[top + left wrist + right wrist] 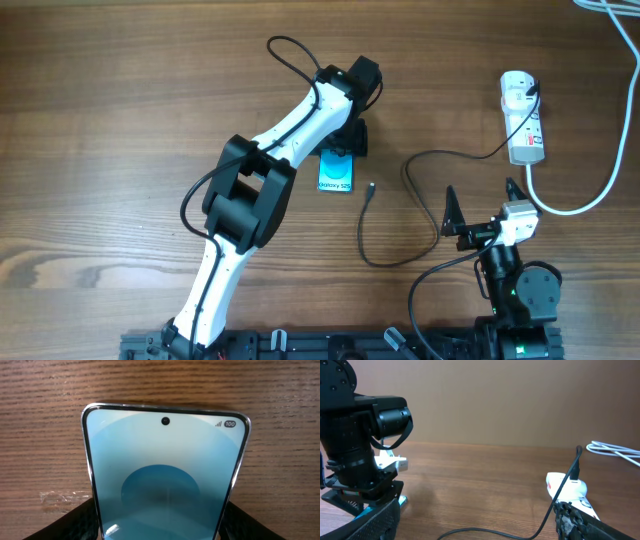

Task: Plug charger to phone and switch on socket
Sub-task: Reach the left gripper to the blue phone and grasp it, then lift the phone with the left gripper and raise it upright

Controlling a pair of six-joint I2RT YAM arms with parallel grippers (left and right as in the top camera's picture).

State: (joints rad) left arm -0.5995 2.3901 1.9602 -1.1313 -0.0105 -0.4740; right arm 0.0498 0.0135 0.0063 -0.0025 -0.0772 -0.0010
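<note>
Left end effector (160, 507) pinches the phone (165, 460) by its side edges, flat on the table (40, 435). Right end effector (481, 197) spread and empty; charger (371, 187) tip lies to its left, socket (523, 118) ahead of it

The phone (165, 480) is cut off below; socket (524, 120) switch unreadable

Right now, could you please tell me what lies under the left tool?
The phone lies on the table under the left tool. From above, the tool hides its far end; only the lettered near end shows.
</note>
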